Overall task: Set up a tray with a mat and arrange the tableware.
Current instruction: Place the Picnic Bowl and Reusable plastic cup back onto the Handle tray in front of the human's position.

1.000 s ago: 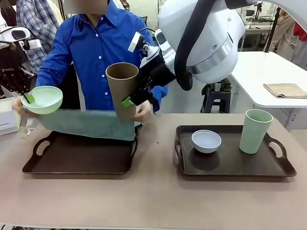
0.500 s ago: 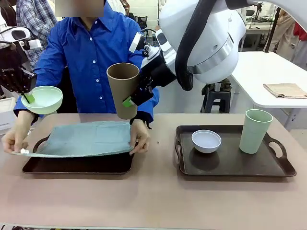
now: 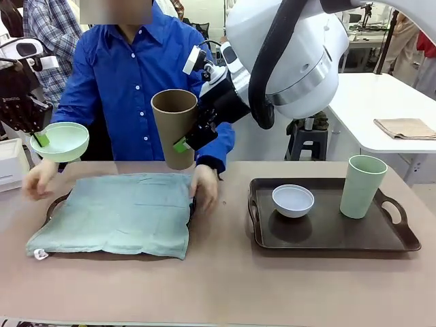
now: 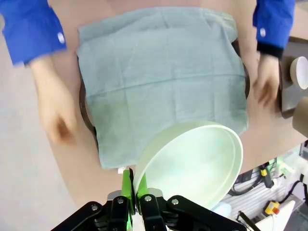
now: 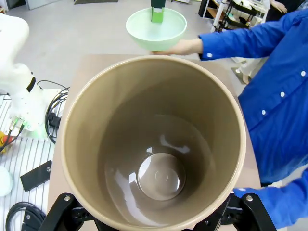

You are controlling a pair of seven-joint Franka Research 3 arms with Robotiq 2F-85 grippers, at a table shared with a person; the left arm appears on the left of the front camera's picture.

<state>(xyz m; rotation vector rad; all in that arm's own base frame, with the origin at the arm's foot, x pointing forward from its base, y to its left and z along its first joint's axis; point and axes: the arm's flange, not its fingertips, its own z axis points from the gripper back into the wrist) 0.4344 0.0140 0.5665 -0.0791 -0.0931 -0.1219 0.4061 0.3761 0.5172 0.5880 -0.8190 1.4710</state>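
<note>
Front view: your left gripper (image 3: 41, 138) pinches the rim of the pale green bowl (image 3: 63, 142), up over the far-left corner of the mat (image 3: 116, 214). Your right gripper (image 3: 182, 143) clasps the tall brown cup (image 3: 174, 126) above the person's hand (image 3: 204, 185). Lower now and you could strike it, and that thin rim pinch may slip. No readable writing anywhere.

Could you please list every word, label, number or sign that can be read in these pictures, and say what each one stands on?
No text can be read in any of the views.
The brown cup, pale green bowl, white bowl and pale green cup: plain, no print.
The white tag at a corner of the mat: too small to read.
</note>
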